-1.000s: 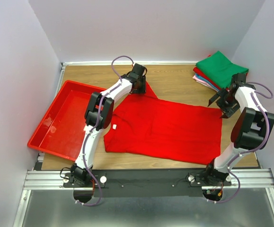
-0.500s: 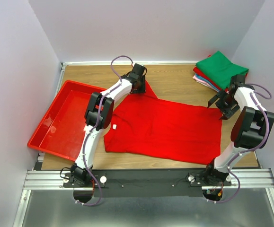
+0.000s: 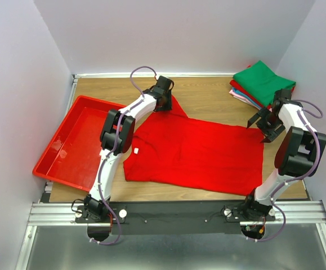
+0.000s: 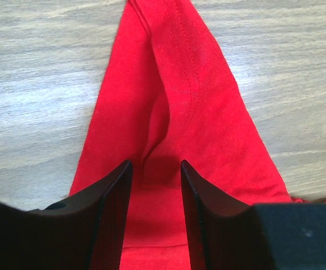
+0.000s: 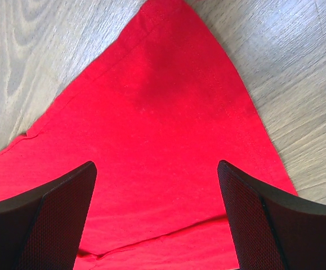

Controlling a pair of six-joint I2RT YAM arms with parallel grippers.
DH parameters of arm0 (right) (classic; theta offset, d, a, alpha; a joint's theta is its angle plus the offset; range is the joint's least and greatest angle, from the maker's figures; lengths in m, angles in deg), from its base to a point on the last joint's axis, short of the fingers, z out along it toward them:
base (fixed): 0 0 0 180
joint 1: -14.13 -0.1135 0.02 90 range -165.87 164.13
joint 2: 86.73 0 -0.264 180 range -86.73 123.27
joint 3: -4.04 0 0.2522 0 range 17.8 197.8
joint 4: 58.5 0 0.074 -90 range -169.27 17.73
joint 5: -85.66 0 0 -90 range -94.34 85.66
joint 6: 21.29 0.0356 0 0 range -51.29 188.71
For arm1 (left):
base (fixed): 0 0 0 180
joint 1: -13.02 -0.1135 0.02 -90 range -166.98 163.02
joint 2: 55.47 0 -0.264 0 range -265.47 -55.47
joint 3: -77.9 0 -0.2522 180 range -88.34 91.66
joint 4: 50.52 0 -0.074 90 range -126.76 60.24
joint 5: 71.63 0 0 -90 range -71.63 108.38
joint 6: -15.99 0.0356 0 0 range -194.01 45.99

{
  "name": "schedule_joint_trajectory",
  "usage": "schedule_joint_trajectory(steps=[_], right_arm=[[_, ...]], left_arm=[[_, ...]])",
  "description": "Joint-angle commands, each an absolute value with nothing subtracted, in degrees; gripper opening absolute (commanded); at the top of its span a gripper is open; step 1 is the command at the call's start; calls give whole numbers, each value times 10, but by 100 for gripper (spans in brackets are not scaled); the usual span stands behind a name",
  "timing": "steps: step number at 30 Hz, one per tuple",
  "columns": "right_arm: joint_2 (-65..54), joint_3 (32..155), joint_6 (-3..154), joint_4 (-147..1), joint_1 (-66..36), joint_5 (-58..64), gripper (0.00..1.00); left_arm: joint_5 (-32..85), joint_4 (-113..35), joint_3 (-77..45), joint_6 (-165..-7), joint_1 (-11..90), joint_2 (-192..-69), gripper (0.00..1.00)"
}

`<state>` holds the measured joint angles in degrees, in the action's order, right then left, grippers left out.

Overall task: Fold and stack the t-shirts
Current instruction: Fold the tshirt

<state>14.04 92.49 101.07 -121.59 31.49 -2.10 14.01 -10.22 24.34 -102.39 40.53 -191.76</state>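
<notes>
Okay, far left: red tray (image 3: 67, 143), glossy hard plastic, rectangular with raised walls, sitting skewed on the wood-grain table (image 3: 208, 95). Next, the left gripper (image 4: 153, 169) is down on the far left sleeve (image 4: 179, 84) of the red t-shirt (image 3: 196, 154). The sleeve is a tapering triangle of soft woven cloth with a stitched seam line running along it. The black jaws stand partly parted, straddling a raised fold of the sleeve; can't tell whether they actually pinch it. The shirt itself lies spread flat across the table's middle, a roughly rectangular body with a few shallow wrinkles, and a small white neck tag (image 3: 135, 150) near its left edge. To the right, the right gripper (image 5: 157, 169) hangs over the shirt's far right corner, jaws spread wide, gripping nothing; its dark pads (image 5: 56, 219) show a fine dimpled texture. That corner is a flat pointed wedge with a hemmed edge. Far right, at the back corner of the table: the stack of folded t-shirts (image 3: 262, 80), green on top, with red, blue and pink edges peeking out below.
</notes>
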Motion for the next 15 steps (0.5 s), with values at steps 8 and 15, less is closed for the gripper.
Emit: schedule_joint_trajectory(steps=[8, 15], right_arm=[[154, 914, 1003, -1211, 321, -13, 95], [156, 910, 1004, -1210, 326, -13, 95]], left_arm=[[133, -104, 243, -1027, 404, -1913, 45], [145, -106, 244, -1021, 404, -1915, 29]])
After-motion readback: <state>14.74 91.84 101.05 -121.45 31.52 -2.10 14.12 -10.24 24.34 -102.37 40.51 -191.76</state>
